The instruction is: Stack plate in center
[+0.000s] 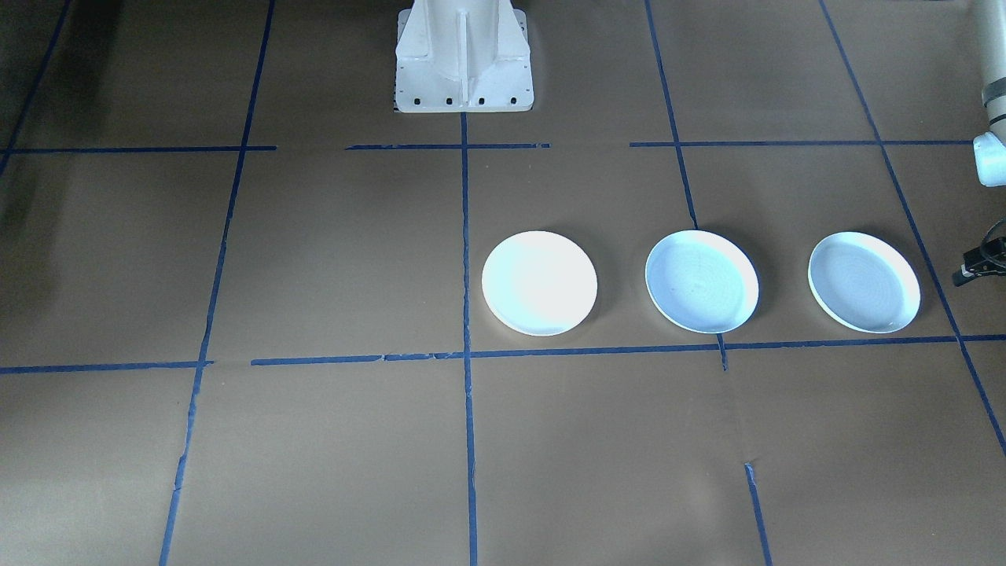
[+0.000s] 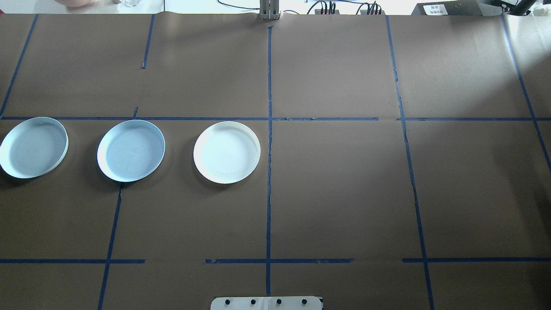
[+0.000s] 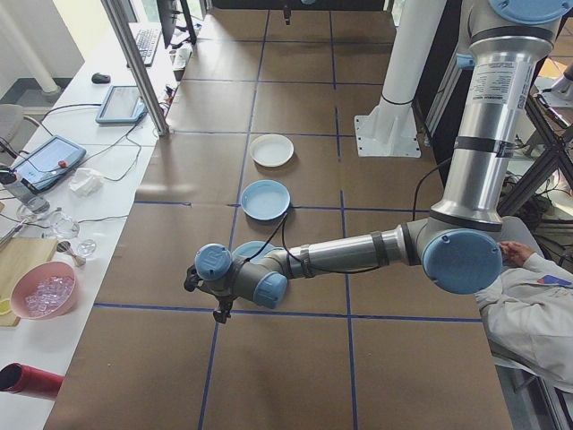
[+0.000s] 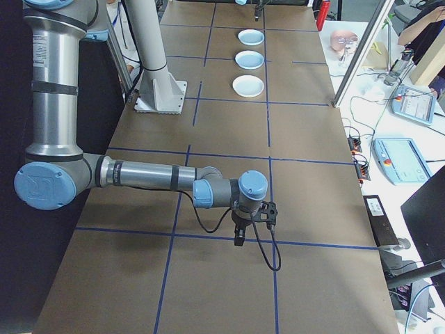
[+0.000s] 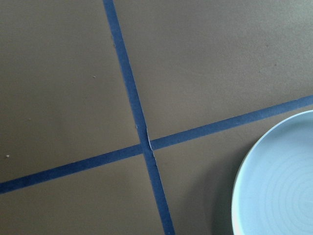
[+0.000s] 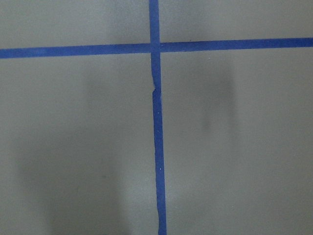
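Note:
Three round shallow plates lie in a row on the brown table. The center plate (image 2: 131,150) (image 1: 702,281) is pale bluish-white with faint rings. A whiter plate (image 2: 227,152) lies nearest the table's middle line, and a bluish plate (image 2: 33,147) lies at the far left. My left gripper (image 3: 218,313) hangs low over the table just outside that end plate, whose rim (image 5: 274,186) fills a corner of the left wrist view. My right gripper (image 4: 240,236) hovers far from the plates over a tape crossing. I cannot tell whether either is open or shut.
The white robot pedestal (image 1: 464,59) stands behind the plates. Blue tape lines (image 2: 269,172) grid the table. A side bench holds tablets (image 3: 121,103), a pink bowl (image 3: 40,291) and cables. A person's white sleeve (image 3: 537,305) is beside the left arm's base.

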`<state>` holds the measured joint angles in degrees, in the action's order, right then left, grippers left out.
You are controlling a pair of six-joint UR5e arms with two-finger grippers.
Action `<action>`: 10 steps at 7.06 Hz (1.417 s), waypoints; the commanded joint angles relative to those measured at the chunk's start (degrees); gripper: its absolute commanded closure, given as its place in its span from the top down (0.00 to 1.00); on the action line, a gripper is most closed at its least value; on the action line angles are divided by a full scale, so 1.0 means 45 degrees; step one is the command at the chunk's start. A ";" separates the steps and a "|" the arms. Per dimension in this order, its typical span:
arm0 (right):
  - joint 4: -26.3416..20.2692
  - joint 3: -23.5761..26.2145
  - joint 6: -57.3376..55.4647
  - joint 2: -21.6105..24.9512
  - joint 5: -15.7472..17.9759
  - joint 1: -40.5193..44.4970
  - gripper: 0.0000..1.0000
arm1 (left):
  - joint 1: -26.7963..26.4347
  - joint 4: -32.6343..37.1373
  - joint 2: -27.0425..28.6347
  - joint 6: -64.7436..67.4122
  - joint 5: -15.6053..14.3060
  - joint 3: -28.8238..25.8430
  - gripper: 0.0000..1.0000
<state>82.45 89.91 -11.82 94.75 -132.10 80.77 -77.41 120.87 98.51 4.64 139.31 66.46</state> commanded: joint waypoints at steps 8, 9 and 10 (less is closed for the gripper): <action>0.0017 0.0000 -0.0011 0.0000 0.0000 0.0000 1.00 | 0.1637 -0.0162 0.0159 0.2015 -0.0079 -0.0257 0.53; -0.0002 0.0000 -0.0011 0.0000 0.0000 0.0000 1.00 | 0.1617 -0.0162 0.0159 0.2015 -0.0079 -0.0257 0.28; -0.0002 0.0000 -0.0011 0.0000 0.0000 0.0000 1.00 | 0.1637 -0.0162 0.0140 0.2015 -0.0060 -0.0238 0.04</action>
<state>82.46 89.91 -11.86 94.75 -132.10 80.77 -70.11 120.15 99.20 13.71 138.97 65.33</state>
